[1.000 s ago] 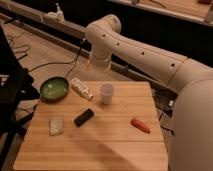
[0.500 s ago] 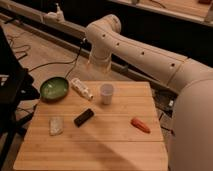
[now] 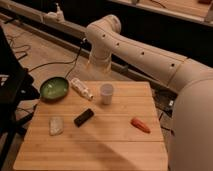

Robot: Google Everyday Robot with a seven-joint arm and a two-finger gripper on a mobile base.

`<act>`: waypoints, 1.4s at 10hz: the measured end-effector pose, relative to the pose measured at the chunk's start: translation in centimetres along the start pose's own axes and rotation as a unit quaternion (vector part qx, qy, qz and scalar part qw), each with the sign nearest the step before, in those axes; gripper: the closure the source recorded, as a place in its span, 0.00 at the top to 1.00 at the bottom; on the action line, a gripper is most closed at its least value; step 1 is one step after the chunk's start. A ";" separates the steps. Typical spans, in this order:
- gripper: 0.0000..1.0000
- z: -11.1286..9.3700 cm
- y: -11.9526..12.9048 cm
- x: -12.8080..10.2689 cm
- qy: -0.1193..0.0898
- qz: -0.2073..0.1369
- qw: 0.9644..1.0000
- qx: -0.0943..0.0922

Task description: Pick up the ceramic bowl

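The ceramic bowl (image 3: 54, 88) is round, shallow and glossy green with a darker rim. It sits at the far left corner of the wooden table (image 3: 100, 147), partly over the left edge. My white arm comes in from the right, bends high above the table's far side and points down. My gripper (image 3: 98, 71) is at its lower end, just behind the table's far edge, to the right of the bowl and apart from it. Nothing shows in the gripper.
A white tube-like object (image 3: 81, 89) lies right of the bowl. A small white cup (image 3: 106, 93) stands near the table's middle back. A black block (image 3: 83, 117), a pale packet (image 3: 56, 125) and an orange-red object (image 3: 140, 124) lie farther forward. Cables run on the floor at left.
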 end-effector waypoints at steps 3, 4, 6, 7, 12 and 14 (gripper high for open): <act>0.66 0.3 1.0 0.4 0.007 -0.002 1.000 -0.015; 0.66 0.7 2.2 1.2 0.014 -0.011 0.999 -0.028; 0.66 1.9 4.1 2.3 0.019 -0.024 0.998 -0.046; 0.66 2.8 5.1 2.7 0.017 -0.031 0.998 -0.057; 0.66 8.4 7.4 3.3 -0.015 -0.023 0.999 -0.044; 0.66 9.9 8.4 4.0 -0.011 -0.018 0.999 -0.045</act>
